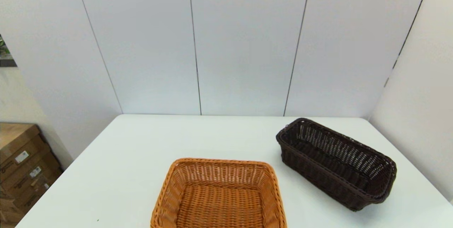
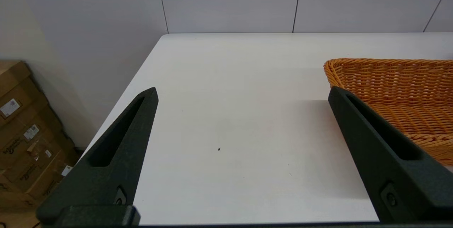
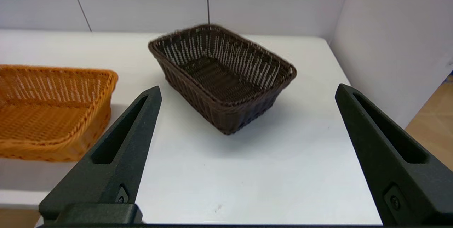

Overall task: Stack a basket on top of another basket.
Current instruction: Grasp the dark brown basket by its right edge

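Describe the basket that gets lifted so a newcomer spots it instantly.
Start at the white table. On the robot's right side, toward the back, sits the dark brown rectangular woven wicker basket, angled to the table edges. Its near-black colour and see-through open-weave sides set it apart from the orange-tan rectangular wicker basket at front centre.

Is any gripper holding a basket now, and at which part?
Nothing is held. The left gripper and right gripper are open, and the dark brown basket and orange-tan basket sit apart on the table.

Open table (image 1: 124,157) around dark basket (image 1: 336,162) (orange basket (image 1: 219,196) apart, leftward)
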Controlling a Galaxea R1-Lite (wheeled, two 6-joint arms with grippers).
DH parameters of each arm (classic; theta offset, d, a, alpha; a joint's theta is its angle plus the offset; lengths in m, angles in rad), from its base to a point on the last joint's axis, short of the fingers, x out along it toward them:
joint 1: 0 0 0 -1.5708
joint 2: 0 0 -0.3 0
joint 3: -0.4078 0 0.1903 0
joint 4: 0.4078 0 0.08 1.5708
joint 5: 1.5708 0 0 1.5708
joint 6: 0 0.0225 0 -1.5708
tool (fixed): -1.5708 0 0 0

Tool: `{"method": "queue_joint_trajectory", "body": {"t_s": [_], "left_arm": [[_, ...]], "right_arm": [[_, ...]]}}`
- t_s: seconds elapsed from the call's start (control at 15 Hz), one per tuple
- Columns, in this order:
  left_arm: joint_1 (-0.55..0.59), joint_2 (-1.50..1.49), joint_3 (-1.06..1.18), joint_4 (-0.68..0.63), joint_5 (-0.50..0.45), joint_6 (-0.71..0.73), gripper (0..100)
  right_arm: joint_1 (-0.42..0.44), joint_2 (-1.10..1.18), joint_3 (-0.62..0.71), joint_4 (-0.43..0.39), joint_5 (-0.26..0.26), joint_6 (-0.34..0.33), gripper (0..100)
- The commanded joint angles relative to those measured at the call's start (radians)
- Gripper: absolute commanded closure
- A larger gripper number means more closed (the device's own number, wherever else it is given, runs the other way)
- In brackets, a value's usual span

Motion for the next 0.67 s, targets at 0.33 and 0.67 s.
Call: {"method": "queue_joint_trajectory", "body": {"t_s": [0.33, 0.67], "left_arm": [[0.0, -0.002, 0.002, 0.0, 0.0, 0.0, 0], [0.0, -0.002, 0.002, 0.0, 0.0, 0.0, 0]], "right_arm": [[-0.002, 0.353, -0.122, -0.028, 0.006, -0.017, 0], [0.0, 0.575, -0.208, -0.054, 0.015, -0.018, 0]]}}
